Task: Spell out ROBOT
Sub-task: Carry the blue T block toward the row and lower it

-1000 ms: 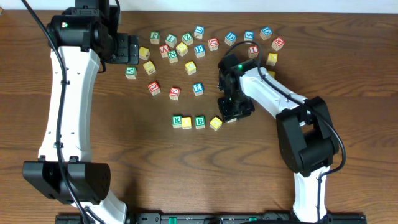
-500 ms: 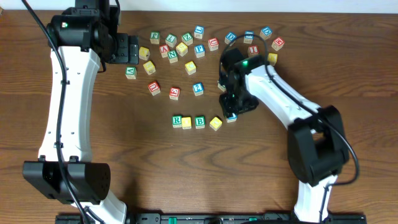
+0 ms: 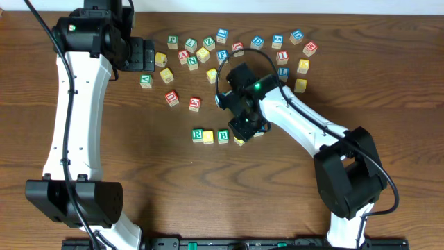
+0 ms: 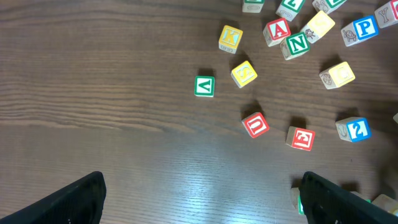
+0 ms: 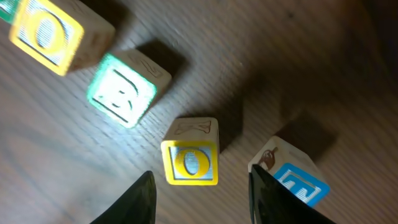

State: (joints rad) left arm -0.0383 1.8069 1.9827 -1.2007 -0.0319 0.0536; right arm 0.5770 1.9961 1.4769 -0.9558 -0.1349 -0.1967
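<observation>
Now the second yellow-faced cube (image 5: 189, 160) is sitting fourth in the row on the surface (image 3: 173, 187), O face up, just beside the green-letter B (image 5: 121, 93) but not touching it.

Change noted: a second ago the right claw (image 5: 200, 183) was working beside the blue-edged cube (image 5: 292, 182). It has since been swinging across and is now hanging over this O. Its jaws are released and standing apart, one finger on each side of the cube, with bare wood showing between; nothing is being gripped.

Judgement: the arm is leaving the fifth letter for the moment and is going back to correct the fourth.

Look of the cube: it is lying twisted against the row, turned corner-on compared with the B. The claw is lining up with the cube's own faces, not with the row. The sides are showing pale wood with faint line drawings. The overhead view is hiding most of it under the claw.

Outward: the green-letter R (image 3: 198, 133), the first yellow-faced cube (image 3: 208, 137) and the B are sitting close together in a straight line. The blue-edged cube is resting off to the far side of the O, apart from it, its letter not readable.

Spare cubes (image 3: 195, 103) are lying scattered beyond the row. The left claw (image 4: 202, 186) is hovering over them, jaws spread wide and holding nothing.
</observation>
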